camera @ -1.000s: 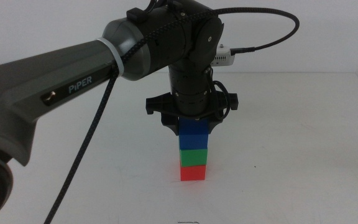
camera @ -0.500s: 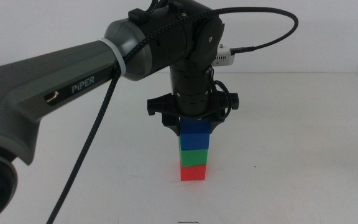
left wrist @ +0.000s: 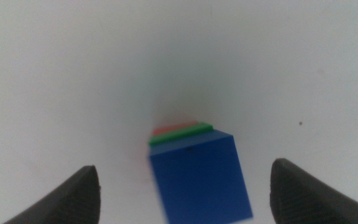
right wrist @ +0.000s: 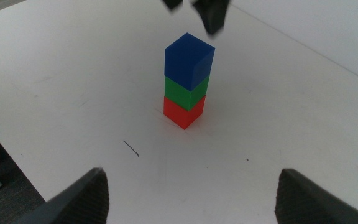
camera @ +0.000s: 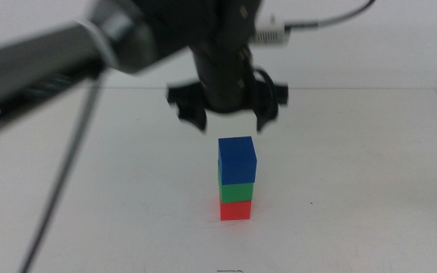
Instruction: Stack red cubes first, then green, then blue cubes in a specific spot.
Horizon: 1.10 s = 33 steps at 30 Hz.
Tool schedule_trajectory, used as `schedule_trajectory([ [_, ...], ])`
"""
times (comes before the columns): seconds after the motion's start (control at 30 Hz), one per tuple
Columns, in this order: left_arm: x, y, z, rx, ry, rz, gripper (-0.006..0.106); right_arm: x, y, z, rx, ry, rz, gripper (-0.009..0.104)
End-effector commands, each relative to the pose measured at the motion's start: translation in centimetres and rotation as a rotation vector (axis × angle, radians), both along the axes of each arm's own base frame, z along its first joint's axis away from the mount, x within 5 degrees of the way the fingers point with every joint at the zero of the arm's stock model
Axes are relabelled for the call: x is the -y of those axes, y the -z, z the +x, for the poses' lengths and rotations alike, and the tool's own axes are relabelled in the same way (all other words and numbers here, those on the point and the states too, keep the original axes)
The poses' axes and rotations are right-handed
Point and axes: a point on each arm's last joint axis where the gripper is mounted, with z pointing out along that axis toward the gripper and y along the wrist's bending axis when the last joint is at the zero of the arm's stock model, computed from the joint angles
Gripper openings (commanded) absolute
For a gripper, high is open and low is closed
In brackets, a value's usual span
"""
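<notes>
Blue cube (camera: 237,160) tops the green cube (camera: 237,191) and red cube (camera: 236,209) near the table's (camera: 370,174) middle, straight beneath the left gripper's (camera: 230,121) released, spread jaws, while the right gripper (right wrist: 191,186) waits open, well apart.

We note three cubes stacked mid-table (camera: 370,227). Red cube (camera: 235,209) lowest, green (camera: 236,191) on it, blue cube (camera: 237,160) topmost.

Left arm (camera: 89,45) motion-blurred, upper left of middle view. Left wrist view: blue cube (left wrist: 201,180) soft, cut by bottom edge; red cube (left wrist: 174,128) mostly hidden. Right jaws: only tips in frame.
</notes>
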Motion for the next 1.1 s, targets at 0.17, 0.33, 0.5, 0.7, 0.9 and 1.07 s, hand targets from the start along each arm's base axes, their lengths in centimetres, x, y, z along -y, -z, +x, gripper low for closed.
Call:
schedule_trajectory([
  [0.17,-5.8,-10.7,-4.9,0.265,0.062,0.002,0.094,-0.1,-1.2,0.3,0.077,0.006,0.042,0.094],
  [0.33,-9.5,-13.6,-7.1,0.423,0.095,0.114,0.094,-0.1,-1.2,0.3,0.077,0.006,0.042,0.094],
  [0.5,-14.5,-14.7,-9.2,0.479,0.003,0.142,0.094,-0.1,-1.2,0.3,0.077,0.006,0.042,0.094],
  [0.7,-21.6,-14.2,-11.7,0.553,-0.048,0.112,0.094,0.0,-1.2,0.2,0.08,0.006,0.044,0.094],
  [0.9,-25.9,-13.7,-14.6,0.628,-0.18,0.101,0.094,0.0,-1.2,0.2,0.08,0.006,0.044,0.094],
  [1.07,-27.0,-13.8,-16.4,0.658,-0.232,0.135,0.094,0.0,-1.2,0.2,0.08,0.006,0.044,0.094],
])
